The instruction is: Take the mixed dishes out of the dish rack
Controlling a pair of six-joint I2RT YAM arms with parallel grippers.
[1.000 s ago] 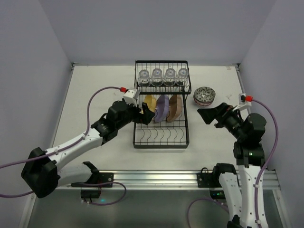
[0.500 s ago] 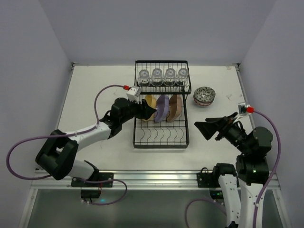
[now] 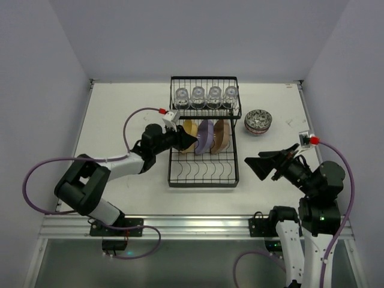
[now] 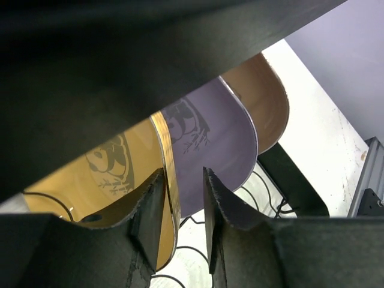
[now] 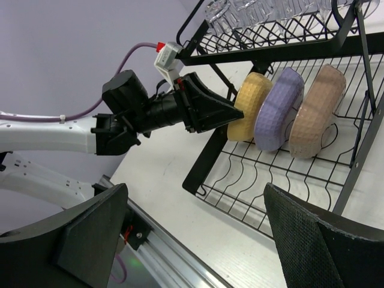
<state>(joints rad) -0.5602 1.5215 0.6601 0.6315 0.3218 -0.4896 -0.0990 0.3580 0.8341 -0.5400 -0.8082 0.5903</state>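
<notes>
Left hand (image 4: 183,176): matte black fingers straddle the glossy rim of the rounded-square yellow plate (image 4: 114,174), a sliver of gap on one side, not yet pinching. The plate stands upright in the black wire dish rack (image 3: 203,175). Right hand (image 3: 259,164): spread wide, empty, over the white surface (image 3: 120,114).

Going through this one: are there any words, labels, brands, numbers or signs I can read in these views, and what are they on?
No readable text in any view.
Yellow rounded-square plate: a dark panda-like drawing, no lettering.
Purple rounded-square plate: the same kind of drawing, no lettering.
White-and-red cable plug at the left wrist: too small to show any marking.
</notes>
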